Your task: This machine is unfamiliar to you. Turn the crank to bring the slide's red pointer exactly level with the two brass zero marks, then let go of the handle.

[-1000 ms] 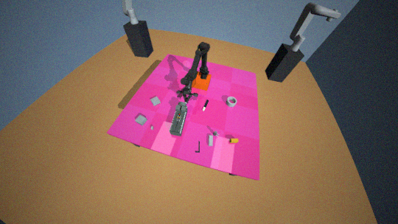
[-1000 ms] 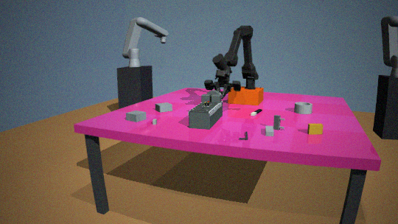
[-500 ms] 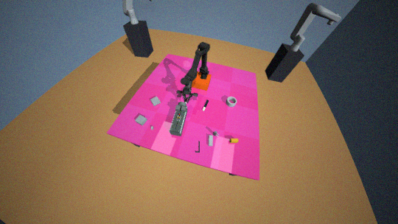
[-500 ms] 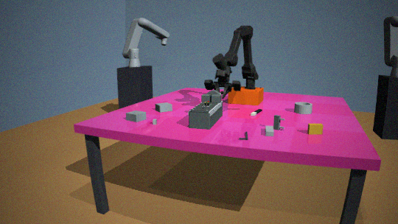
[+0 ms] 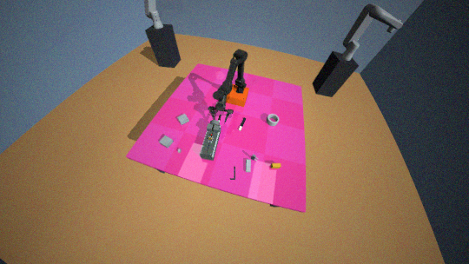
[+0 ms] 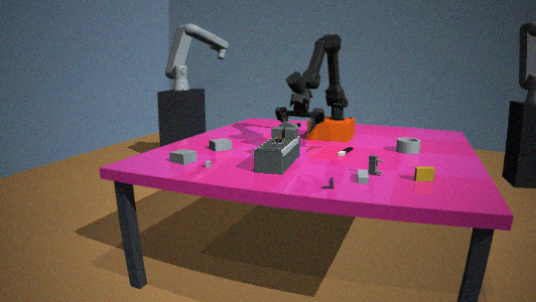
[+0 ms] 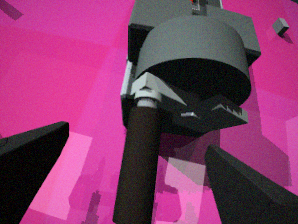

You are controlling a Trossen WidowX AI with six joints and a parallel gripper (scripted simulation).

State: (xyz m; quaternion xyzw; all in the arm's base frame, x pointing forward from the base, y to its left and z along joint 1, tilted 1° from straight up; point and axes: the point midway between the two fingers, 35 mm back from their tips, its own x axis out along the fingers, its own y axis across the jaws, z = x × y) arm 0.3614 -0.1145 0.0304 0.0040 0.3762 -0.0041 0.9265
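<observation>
The grey machine [image 5: 209,149] [image 6: 269,162] [image 7: 195,42] stands on the pink table, its crank end toward the arm. In the wrist view, the dark crank handle [image 7: 137,165] sticks out from the crank arm beside the round grey housing. My gripper [image 5: 220,117] [image 6: 298,124] [image 7: 139,140] is open wide, with one finger on each side of the handle and visible gaps between them. A small red spot, seemingly the pointer [image 5: 211,136], shows on top of the machine. It is too small to tell whether it is level with the brass marks.
An orange block [image 5: 237,96] [image 6: 330,130] sits at the arm's base. A black-and-white stick [image 5: 242,124] and a grey ring [image 6: 408,146] lie to the right. A yellow block [image 5: 275,166] and two flat grey blocks [image 5: 183,118] [image 5: 166,141] are farther off.
</observation>
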